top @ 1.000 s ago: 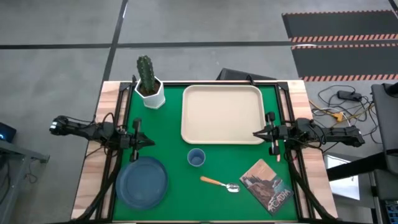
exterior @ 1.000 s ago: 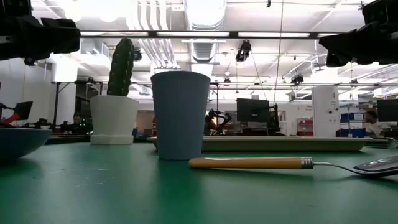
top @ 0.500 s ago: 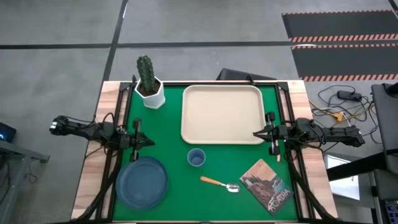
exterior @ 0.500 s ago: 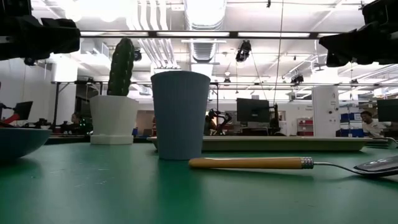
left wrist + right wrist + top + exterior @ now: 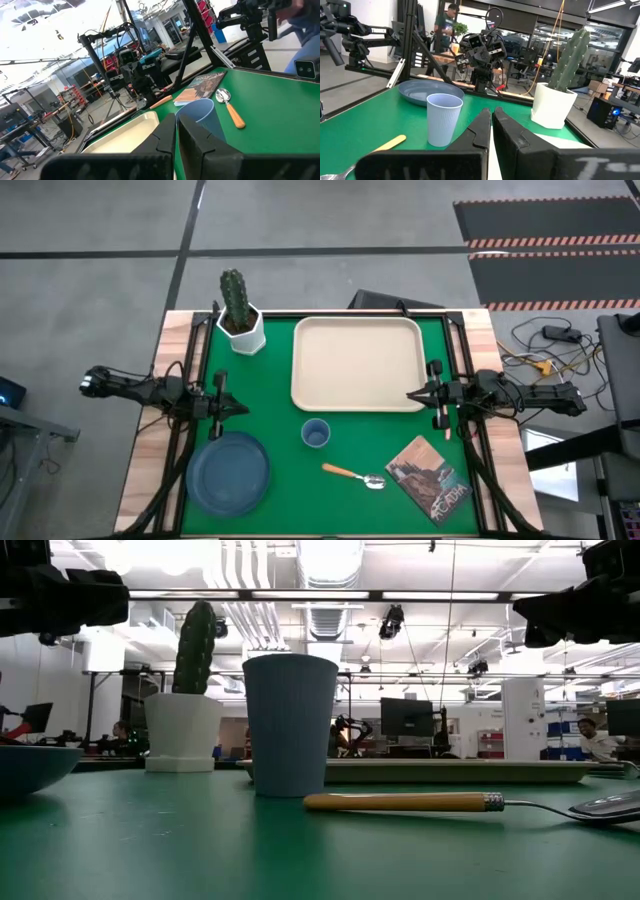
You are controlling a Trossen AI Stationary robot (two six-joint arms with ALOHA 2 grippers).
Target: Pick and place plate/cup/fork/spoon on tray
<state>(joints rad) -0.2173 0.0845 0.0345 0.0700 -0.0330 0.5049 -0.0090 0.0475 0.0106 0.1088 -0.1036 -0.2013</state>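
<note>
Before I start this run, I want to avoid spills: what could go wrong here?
The cup stands upright just in front of the tray, with the spoon close by; an end effector reaching for the spoon might tip it. The plate lies near the table's left front corner, so a poor grasp could push it toward the edge.

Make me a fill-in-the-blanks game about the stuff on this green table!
1. The cream tray has ____ on it.
2. The little blue cup stands between the tray and the ____.
3. The dark-blue plate sits on the table just in front of the ____ claw.
4. The white pot in the corner holds a ____.

Missing words: nothing; spoon; left; cactus
</note>
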